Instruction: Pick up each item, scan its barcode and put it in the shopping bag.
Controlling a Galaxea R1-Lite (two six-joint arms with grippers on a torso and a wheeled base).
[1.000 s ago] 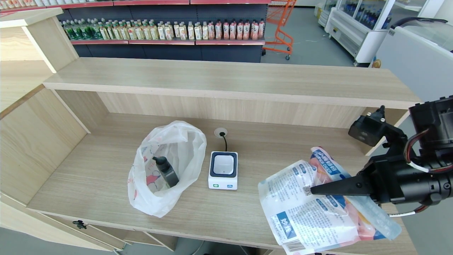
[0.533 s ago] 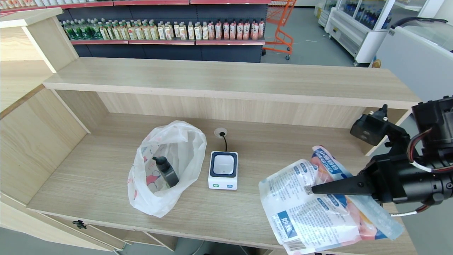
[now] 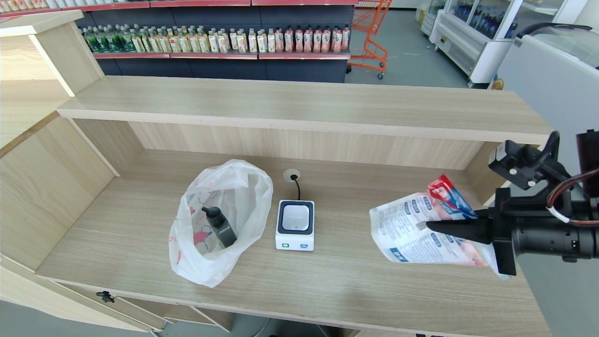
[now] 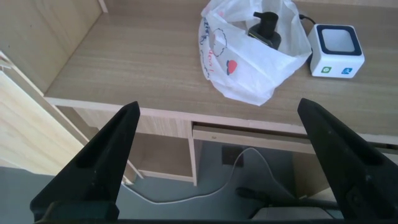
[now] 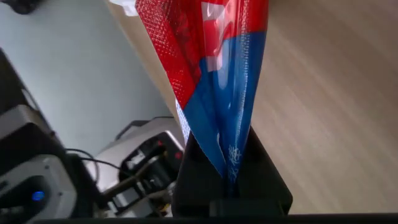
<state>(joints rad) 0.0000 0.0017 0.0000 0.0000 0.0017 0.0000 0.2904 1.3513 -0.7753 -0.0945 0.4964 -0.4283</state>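
My right gripper [image 3: 428, 226] is clamped flat on the pouch [image 3: 412, 231], one finger across its printed face and the other behind it; the right wrist view confirms the pinch on the red-and-blue sealed edge. Over the last second I have rolled the wrist and moved it back. The pouch was sagging low over the counter's front right corner, with its face up towards the head camera. It now hangs farther back, above the right end of the counter [image 3: 327, 281], and stands more on edge. I can't pick out a barcode on the side I can see, so I judge this as turning the pack ready to present it. The pouch has probably not been scanned yet.

The scanner [image 3: 295, 225] sits well to the left of the pouch, window up, with bare wood between them. Its cable [image 3: 296, 187] runs back to a grommet, out of my path. Just beyond it the shopping bag [image 3: 220, 220] lies slumped with its mouth open and a dark pump bottle [image 3: 220, 227] already inside. The limp rim could catch the pouch on the drop.

My left gripper [image 4: 219, 104] hangs in front of the counter on the bag's side, jaws spread wide and empty.
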